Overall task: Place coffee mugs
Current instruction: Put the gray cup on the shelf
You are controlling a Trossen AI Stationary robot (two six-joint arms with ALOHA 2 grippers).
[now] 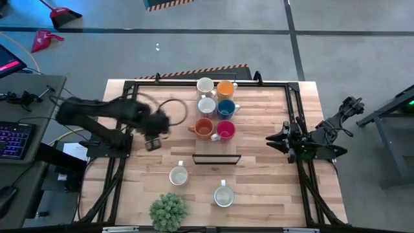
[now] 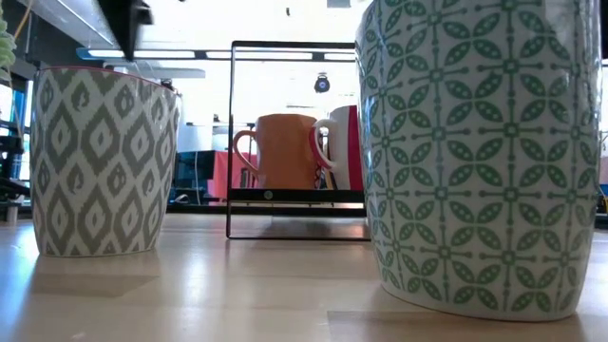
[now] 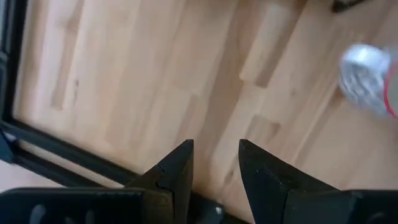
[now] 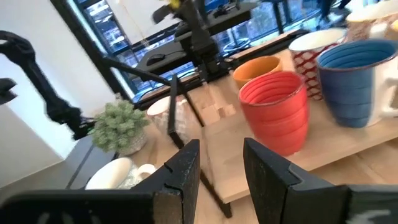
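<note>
Six coffee mugs stand on their bases in a block at the table's far middle: white [image 1: 206, 85], orange [image 1: 225, 88], white [image 1: 207, 105], blue [image 1: 226, 107], orange [image 1: 204, 128] and red-pink [image 1: 225, 131]. Two patterned mugs [image 1: 178, 175] [image 1: 223, 196] stand upright nearer the front; they fill the low view, grey-white [image 2: 103, 161] and green-white [image 2: 480, 152]. My left gripper [image 1: 153, 141] hangs open above bare wood left of the block, pointing down [image 3: 216, 162]. My right gripper [image 1: 275, 139] waits open at the right, level, facing the red-pink mug [image 4: 275, 112].
A thin black wire frame [image 1: 217, 158] stands upright in front of the block of mugs. A green spiky plant ball [image 1: 169, 211] sits at the front edge. Black rails [image 1: 129, 87] run along the table's sides. Bare wood lies between the frame and the two front mugs.
</note>
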